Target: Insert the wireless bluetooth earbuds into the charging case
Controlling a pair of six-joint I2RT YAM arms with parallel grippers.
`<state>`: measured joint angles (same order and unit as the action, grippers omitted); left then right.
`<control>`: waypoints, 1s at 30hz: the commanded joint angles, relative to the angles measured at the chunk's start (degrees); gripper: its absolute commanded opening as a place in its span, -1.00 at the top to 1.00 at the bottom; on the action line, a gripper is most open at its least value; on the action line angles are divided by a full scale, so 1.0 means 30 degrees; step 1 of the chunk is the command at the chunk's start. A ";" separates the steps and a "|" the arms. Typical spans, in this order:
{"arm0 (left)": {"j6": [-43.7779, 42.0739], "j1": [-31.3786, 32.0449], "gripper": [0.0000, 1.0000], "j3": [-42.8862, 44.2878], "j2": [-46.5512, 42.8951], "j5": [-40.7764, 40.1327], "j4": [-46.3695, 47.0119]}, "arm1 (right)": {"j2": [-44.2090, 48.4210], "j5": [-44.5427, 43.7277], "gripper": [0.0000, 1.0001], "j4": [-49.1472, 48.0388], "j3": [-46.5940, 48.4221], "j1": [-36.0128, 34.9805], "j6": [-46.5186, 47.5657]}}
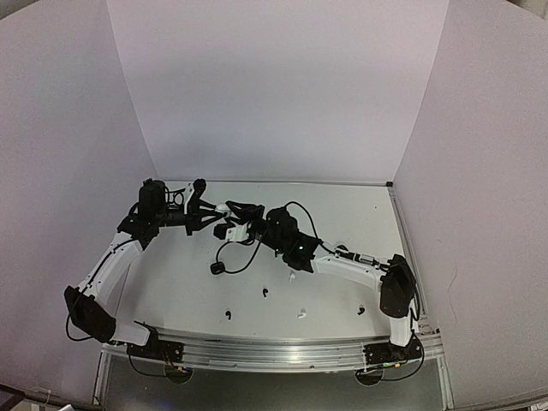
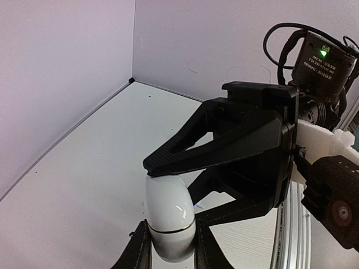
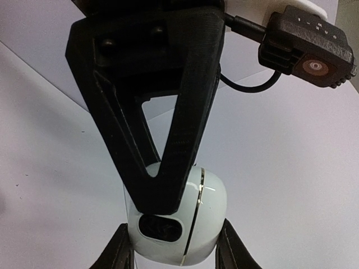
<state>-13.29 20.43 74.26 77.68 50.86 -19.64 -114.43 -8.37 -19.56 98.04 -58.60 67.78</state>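
A white charging case [image 1: 224, 208] with a gold seam hangs closed above the back of the table, between the two arms. In the left wrist view the case [image 2: 168, 216] sits between my left gripper's [image 2: 171, 252] fingers, which press both its sides. One finger of the right gripper [image 2: 185, 154] lies over its top. In the right wrist view my right gripper [image 3: 174, 252] flanks the same case [image 3: 210, 207] on both sides. Small earbuds lie loose near the front: black ones [image 1: 265, 293] [image 1: 228, 314] [image 1: 363, 310] and a white one [image 1: 300, 313].
A black cable [image 1: 235, 261] droops from the right wrist to a dark lump [image 1: 217, 269] on the table. White walls [image 1: 274, 86] close in the back and sides. A metal rail [image 1: 274, 347] runs along the near edge by the arm bases.
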 commanded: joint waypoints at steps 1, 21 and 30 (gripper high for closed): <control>-0.0150 0.0391 0.80 0.0794 0.0010 0.0561 -0.0407 | -0.0264 -0.0061 1.00 -0.1009 0.1011 -0.0187 -0.0255; -0.8738 0.0373 1.00 0.1337 0.0113 0.3105 -0.4629 | 0.2873 1.0271 -0.46 0.7503 0.0168 0.1689 -1.6659; -0.9655 0.0707 1.00 0.1739 0.0508 0.3719 -0.5729 | 0.2326 1.1680 0.00 0.8753 0.0770 0.1739 -1.7594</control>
<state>-39.53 21.76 76.49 79.20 59.68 -35.03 -107.66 21.98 3.63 98.02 -52.81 18.63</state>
